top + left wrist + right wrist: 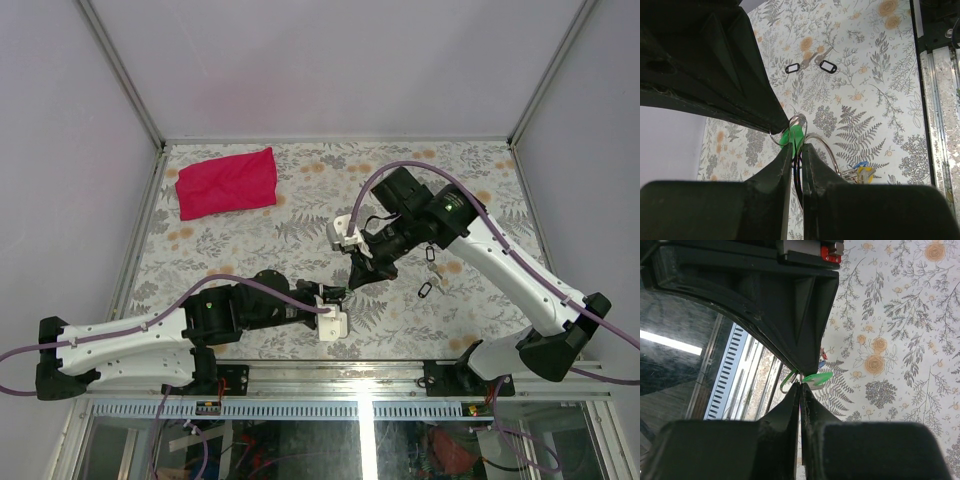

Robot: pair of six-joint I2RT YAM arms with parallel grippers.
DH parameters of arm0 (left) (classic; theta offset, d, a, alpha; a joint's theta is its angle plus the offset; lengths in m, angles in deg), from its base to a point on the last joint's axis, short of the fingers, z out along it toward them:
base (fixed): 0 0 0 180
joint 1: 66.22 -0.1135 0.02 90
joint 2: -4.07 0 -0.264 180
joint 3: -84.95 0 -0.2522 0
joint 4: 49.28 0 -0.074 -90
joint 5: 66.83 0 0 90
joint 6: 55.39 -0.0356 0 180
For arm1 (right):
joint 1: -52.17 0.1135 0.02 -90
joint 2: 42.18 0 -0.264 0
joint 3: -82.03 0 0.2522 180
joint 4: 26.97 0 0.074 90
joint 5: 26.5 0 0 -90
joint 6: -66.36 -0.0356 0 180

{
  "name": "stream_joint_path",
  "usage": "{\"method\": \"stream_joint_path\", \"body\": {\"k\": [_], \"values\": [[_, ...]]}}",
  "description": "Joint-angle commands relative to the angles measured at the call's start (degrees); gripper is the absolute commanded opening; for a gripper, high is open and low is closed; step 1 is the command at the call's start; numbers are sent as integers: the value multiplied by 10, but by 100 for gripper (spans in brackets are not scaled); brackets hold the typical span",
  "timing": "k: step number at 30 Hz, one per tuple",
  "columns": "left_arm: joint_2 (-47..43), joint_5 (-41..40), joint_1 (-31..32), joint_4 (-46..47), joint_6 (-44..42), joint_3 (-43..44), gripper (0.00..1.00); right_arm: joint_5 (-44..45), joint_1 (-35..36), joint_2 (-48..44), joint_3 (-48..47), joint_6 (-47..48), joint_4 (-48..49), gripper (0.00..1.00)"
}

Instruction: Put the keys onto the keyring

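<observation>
Floral-print table (250, 240) is carrying the work near its front centre, where both arms are meeting well above the surface. Left gripper (797, 148) is pinching the keyring (827, 146), fingers almost together on the wire; blue and yellow keys (862, 172) are hanging from it. Right gripper (800, 386) is pressing its fingers fully together at the green-tagged key (792, 135), which is sitting against the ring; whether it is actually gripped cannot be told. Two black-tagged keys (828, 66) are lying loose, close together. Judged risk: the thin wire twisting in the pinch, or the green key slipping free before threading.
</observation>
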Motion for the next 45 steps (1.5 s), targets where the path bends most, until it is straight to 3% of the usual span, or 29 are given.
{"method": "stream_joint_path", "body": {"k": [1,45], "values": [[-12,-1,0,18,-5,24,0,-5,12,0,-18,5,-19,0],[-16,-2,0,9,-16,37,0,-22,49,-9,-3,-9,-54,0]]}}
